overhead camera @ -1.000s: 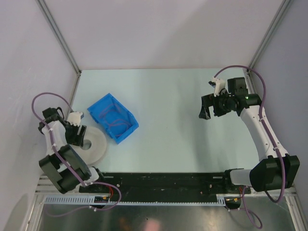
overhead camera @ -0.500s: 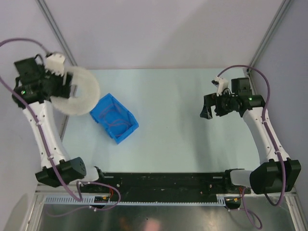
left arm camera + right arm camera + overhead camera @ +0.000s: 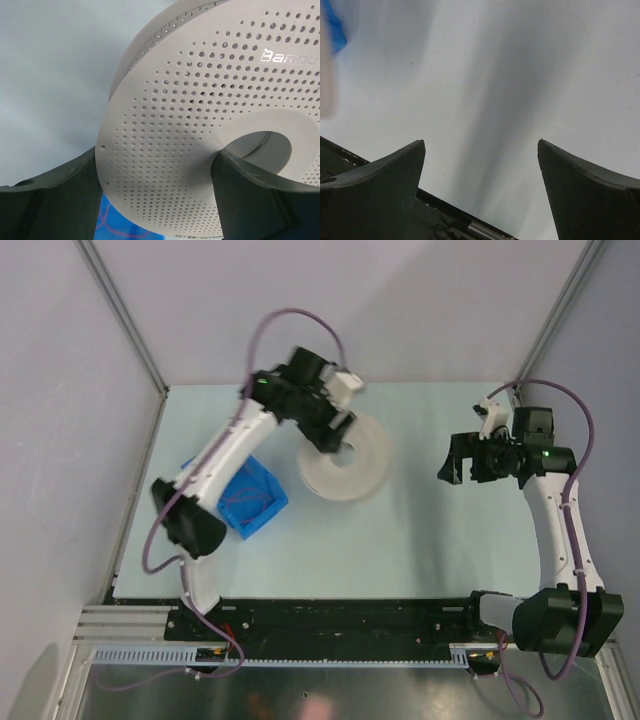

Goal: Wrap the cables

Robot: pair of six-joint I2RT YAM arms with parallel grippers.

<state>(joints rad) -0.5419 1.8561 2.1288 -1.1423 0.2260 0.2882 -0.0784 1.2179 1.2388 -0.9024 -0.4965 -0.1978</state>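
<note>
Barely begun: wire (image 3: 248, 502) lies loose in the bin (image 3: 270, 483), none seen on the spool (image 3: 352, 468), which your left gripper (image 3: 335, 437) clamps wide from rim to hub hole just right of the bin, while your right gripper (image 3: 462, 468) hangs fully spread and empty, well right of it.

The surface (image 3: 430, 540) below me is a pale blue-green sheet, walled at the back and on both sides. A blue bin (image 3: 268, 516) sits directly on its left half, partly hidden beneath my left arm (image 3: 225, 455). A black strip (image 3: 340, 615) runs along the near edge.
</note>
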